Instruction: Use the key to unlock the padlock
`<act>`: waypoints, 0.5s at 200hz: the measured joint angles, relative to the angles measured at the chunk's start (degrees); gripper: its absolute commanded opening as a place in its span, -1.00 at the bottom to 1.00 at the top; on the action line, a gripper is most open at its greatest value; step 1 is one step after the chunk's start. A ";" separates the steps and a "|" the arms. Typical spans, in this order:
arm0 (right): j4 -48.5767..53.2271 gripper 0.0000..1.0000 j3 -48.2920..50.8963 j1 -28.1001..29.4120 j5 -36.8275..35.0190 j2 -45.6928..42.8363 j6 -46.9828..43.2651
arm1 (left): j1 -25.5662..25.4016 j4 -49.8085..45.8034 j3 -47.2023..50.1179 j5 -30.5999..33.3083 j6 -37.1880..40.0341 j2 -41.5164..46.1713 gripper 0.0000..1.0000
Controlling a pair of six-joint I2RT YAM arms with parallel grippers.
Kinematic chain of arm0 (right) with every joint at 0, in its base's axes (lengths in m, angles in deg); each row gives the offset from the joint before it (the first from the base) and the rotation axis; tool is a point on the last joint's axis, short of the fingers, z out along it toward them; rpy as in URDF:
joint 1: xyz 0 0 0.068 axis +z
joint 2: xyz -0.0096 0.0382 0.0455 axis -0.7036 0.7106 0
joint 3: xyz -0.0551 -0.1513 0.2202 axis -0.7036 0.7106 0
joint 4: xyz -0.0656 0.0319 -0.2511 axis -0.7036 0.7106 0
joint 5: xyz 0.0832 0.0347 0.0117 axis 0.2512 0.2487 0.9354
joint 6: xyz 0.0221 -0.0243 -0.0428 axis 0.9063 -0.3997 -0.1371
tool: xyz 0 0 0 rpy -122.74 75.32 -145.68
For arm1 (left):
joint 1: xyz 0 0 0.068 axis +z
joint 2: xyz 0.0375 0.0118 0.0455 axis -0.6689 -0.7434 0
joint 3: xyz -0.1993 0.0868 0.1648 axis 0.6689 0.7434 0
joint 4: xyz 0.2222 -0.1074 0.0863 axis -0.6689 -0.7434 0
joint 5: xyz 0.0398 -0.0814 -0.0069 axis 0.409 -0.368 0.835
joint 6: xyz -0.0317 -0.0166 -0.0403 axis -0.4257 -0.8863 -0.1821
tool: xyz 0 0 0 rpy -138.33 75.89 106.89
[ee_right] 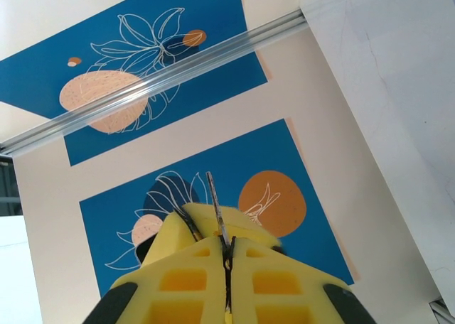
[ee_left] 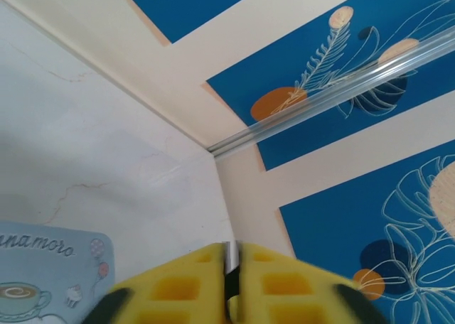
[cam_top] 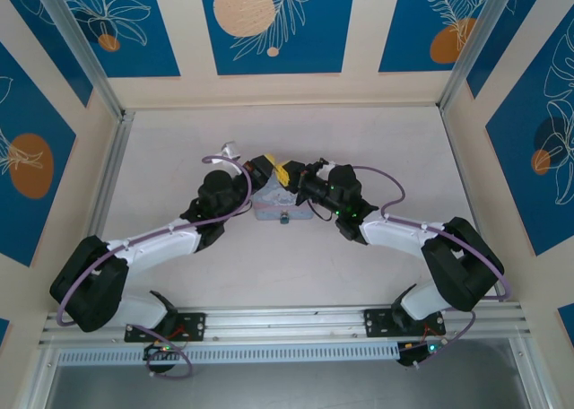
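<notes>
Right gripper (ee_right: 227,240) is pinching the thin, slippery-looking key (ee_right: 211,192) by its bow; left gripper (ee_left: 229,258) is easing open, maybe around its tip.

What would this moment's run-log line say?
left fingers: easing open around small silver piece | right fingers: shut on thin metal blade, likely the key | tiny dark padlock: at near edge of pale blue printed tin box

The pale blue tin (ee_left: 44,276) carries the dark blue-grey handwritten letters "nnamoro". The start of the word is cut off by the picture edge. No other text can be read.
</notes>
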State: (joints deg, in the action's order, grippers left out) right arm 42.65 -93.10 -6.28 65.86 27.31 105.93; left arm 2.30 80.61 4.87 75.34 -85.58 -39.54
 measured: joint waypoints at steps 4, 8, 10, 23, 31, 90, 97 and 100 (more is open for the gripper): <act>0.00 -1.00 0.02 -0.07 0.00 0.00 0.00 | -0.09 -0.46 0.00 -0.04 -0.04 0.11 -0.15; 0.00 -1.00 0.07 -0.13 0.02 0.00 0.00 | -0.15 -0.96 0.00 0.09 0.24 0.20 -0.04; 0.00 -1.00 0.13 -0.20 0.02 0.00 0.00 | -0.20 -1.25 0.00 0.00 -0.04 0.31 0.01; -0.02 -1.00 0.74 -0.48 0.15 0.00 -0.07 | -0.37 -3.32 -0.11 0.07 -0.17 1.09 0.29; 0.09 -1.00 1.29 -0.76 0.35 0.00 -0.24 | -0.42 -4.94 -0.26 0.15 -0.83 1.86 0.41; 7.67 -1.00 4.63 -5.40 4.98 -5.60 -9.84 | 2.58 -21.77 -3.96 -4.17 -2.49 10.27 0.53; 8.74 -1.00 4.63 -5.99 5.90 -6.97 -12.07 | 3.58 -23.21 -4.37 -6.01 -3.13 10.40 0.52; 9.20 -1.00 4.63 -6.27 6.32 -7.67 -13.05 | 3.98 -23.85 -4.52 -6.78 -3.26 10.40 0.51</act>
State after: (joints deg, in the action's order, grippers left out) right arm 51.85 -88.46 -12.55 72.18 19.64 92.88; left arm 6.28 56.76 0.35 68.56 -88.84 -29.14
